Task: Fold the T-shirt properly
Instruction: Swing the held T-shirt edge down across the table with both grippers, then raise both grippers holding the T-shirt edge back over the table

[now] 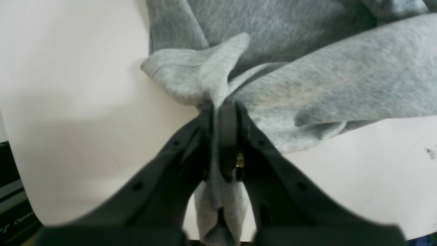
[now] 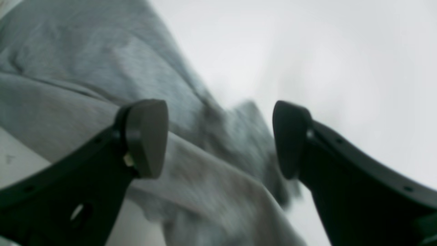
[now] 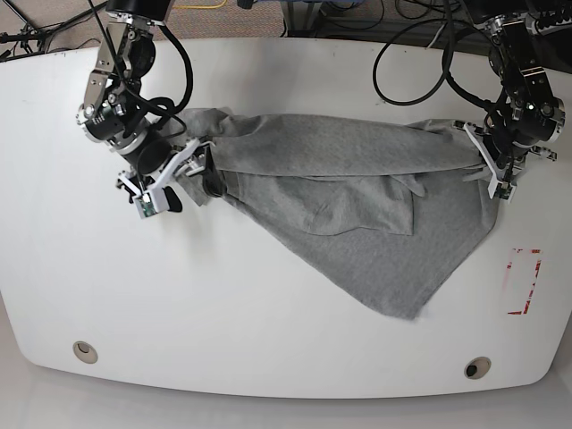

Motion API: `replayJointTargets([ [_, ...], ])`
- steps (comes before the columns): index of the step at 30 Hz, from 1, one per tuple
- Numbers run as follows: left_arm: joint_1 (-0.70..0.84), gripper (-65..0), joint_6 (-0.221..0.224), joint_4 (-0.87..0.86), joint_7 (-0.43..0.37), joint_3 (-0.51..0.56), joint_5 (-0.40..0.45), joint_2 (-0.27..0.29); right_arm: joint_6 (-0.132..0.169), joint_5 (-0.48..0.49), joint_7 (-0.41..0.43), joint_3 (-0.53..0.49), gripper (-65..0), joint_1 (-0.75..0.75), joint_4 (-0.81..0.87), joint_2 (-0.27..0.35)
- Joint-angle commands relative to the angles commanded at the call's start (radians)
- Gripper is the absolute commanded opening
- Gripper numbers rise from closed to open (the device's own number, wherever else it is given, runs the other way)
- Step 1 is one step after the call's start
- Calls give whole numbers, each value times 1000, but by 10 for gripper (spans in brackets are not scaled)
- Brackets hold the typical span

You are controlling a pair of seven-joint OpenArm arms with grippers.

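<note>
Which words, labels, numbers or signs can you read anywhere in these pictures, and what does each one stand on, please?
"Ope": pale, tilted letters, cut off by the picture's edge, on a dark object beside the white table, left wrist view.
Red rectangular outline on the white table: a mark, no lettering legible.
Heather-grey cotton T-shirt: no print or tag text visible.
Small dark smudges on the table: unreadable.

White table (image 3: pixel 268 340) (red marking (image 3: pixel 523 281) near one edge), cables (image 3: pixel 402 63) behind it

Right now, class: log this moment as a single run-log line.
task: fold T-shirt | left gripper: shut on shirt edge | right gripper: open over cloth | shirt: bunched, unfolded on table
</note>
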Motion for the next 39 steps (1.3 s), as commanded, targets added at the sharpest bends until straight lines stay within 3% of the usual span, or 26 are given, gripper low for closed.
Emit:
replayJointTargets([
  [10, -3, -640, 0, 0, 0, 2, 0, 2, 0, -98, 18, -112, -193, 95, -169, 5],
  [17, -2, -640, 0, 0, 0, 2, 0, 3, 0, -201, 78, -109, -270, 141, -236, 23],
  [25, 0, -640, 0, 0, 0, 2, -2, 5, 0, -215, 84, -107, -282, 198, -339, 83],
  [32, -2, -640, -8, 0, 0, 2, -3, 5, 0, -213, 149, -107, -282, 206, -430, 107],
  [39, -5, -640, -15, 0, 0, 2, -2, 2, 2, -213, 155, -107, -282, 181, -457, 106],
])
